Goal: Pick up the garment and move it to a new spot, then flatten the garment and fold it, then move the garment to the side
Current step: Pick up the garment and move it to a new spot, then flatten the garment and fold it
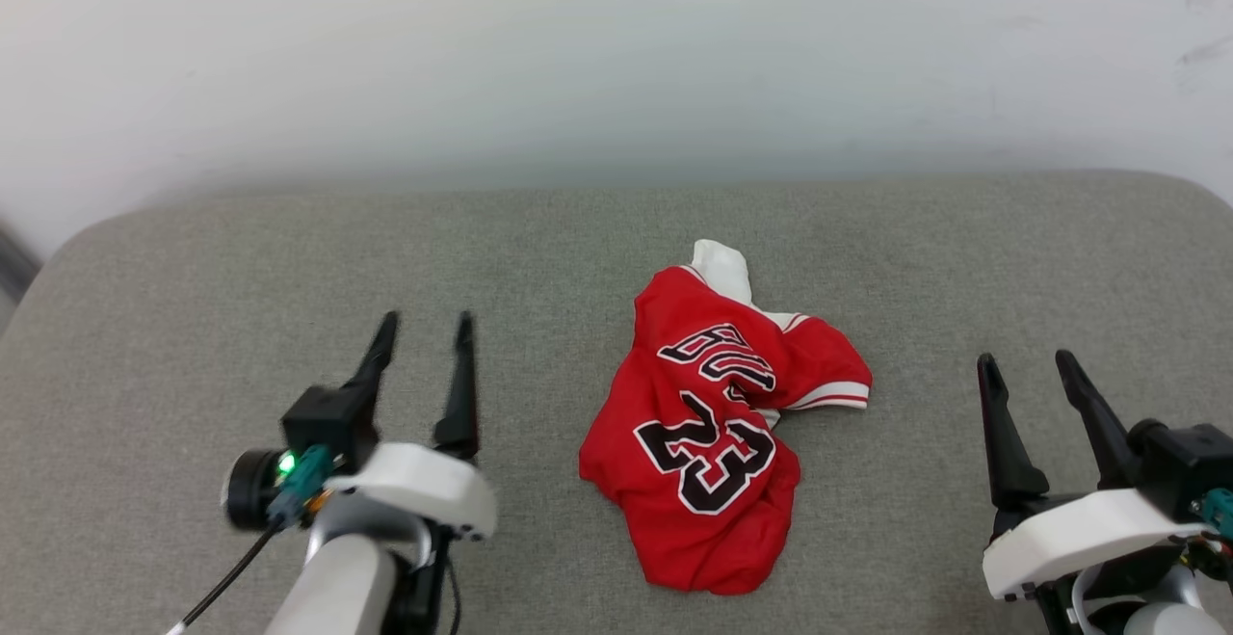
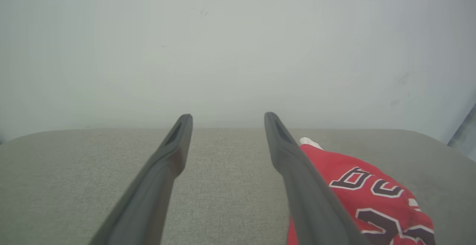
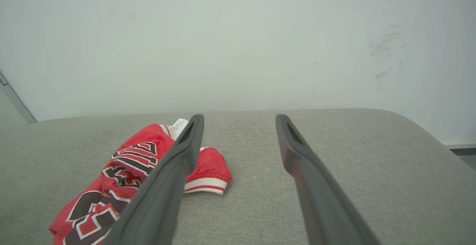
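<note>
The garment [image 1: 703, 442] lies crumpled near the middle of the wide grey fabric surface [image 1: 193, 269], red, with its black "23" facing up. The left gripper [image 1: 427, 322] and the right gripper [image 1: 1024, 360] hover on either side, well apart from it, each with jaws spread wide and holding nothing. A white sleeve [image 1: 721, 264] pokes out at the shirt's far end.

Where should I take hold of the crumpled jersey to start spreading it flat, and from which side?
Probably the striped sleeve cuff of the jersey: it juts out toward the open right gripper, a clear edge away from the bunched middle. Come in from the robot's right, low along the grey surface.
</note>
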